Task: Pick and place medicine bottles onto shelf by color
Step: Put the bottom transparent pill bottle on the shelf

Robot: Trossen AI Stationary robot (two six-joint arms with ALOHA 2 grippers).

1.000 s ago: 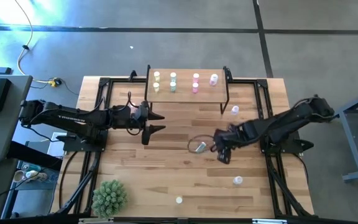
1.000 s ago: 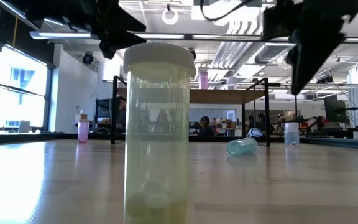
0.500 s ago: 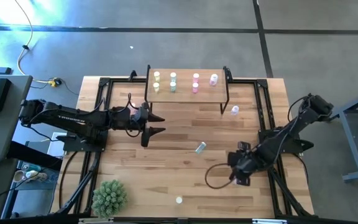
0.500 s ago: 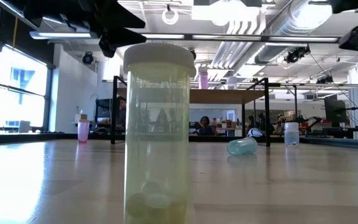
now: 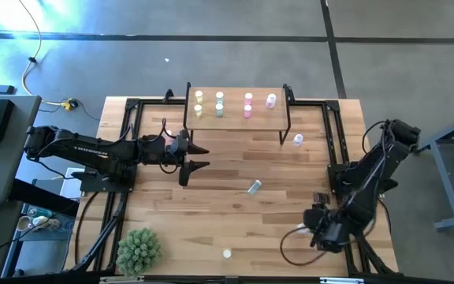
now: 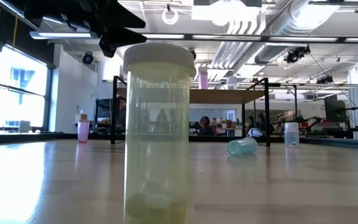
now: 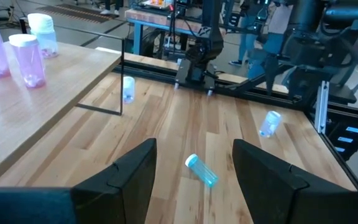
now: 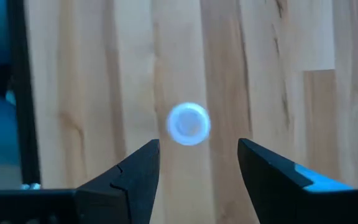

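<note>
Pale-capped, a white medicine bottle [image 8: 188, 124] stands upright on the wooden bench [image 5: 211, 213], straight below our right pincer [image 8: 194, 171], between its released fingers and untouched. Our left pincer [image 5: 195, 156] hangs released, empty, near the shelf [image 5: 235, 118], where seven bottles stand. A green bottle [image 5: 254, 187] lies on its side mid-bench, between both pincers.

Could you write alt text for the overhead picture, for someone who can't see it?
Seen from above, the right gripper hovers open near the table's front right corner. The left gripper waits open mid-table. Seven small bottles stand on a little shelf at the back, and one bottle lies tipped over in the middle.
</note>
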